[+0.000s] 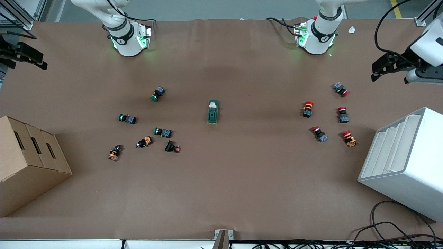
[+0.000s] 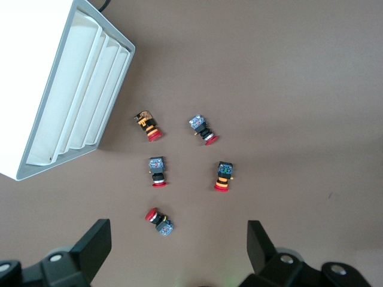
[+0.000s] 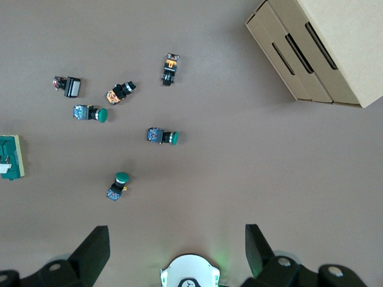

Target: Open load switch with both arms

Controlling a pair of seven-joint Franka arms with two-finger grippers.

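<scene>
Cables [image 1: 398, 231] trailed off the camera-side edge of the brown surface [image 1: 221, 193], w/ a small metal bracket [image 1: 223, 237] at mid-edge. White tiered rack [image 1: 405, 162] sat at the left arm's end, cardboard box [image 1: 27, 162] w/ three slots at the right arm's end; both near the camera side.

Farther in, approx. centre of the surface, lay the load switch [image 1: 213, 112]: dark-green block, white tab at the end pointing toward the bases, nothing touching it. Also seen partly at the edge of the right wrist view [image 3: 11, 164].

Toward the right arm's end: loose cluster of push-buttons, incl. three green-capped ones [image 1: 162, 131], an orange-bodied pair [image 1: 115, 152] and a black one [image 1: 172, 147], all apart from each other. Toward the left arm's end: five red-capped push-buttons [image 1: 308, 109], spread out, none touching, beside the rack.

Left gripper [image 2: 179, 239] hung high over the red group, jaws spread wide, holding nothing. Right gripper [image 3: 178, 236] hung high over the surface by its own base, jaws likewise spread and empty. Both arms waited, well away from the switch.

Farthest: two white bases [image 1: 128, 39] w/ green lights along the surface's edge. A small white scrap [image 1: 352, 29] lay near the left arm's base. Past the edge, grey floor [image 1: 221, 8] w/ a yellow line; aluminium frame posts [image 1: 20, 14] at the corners.
</scene>
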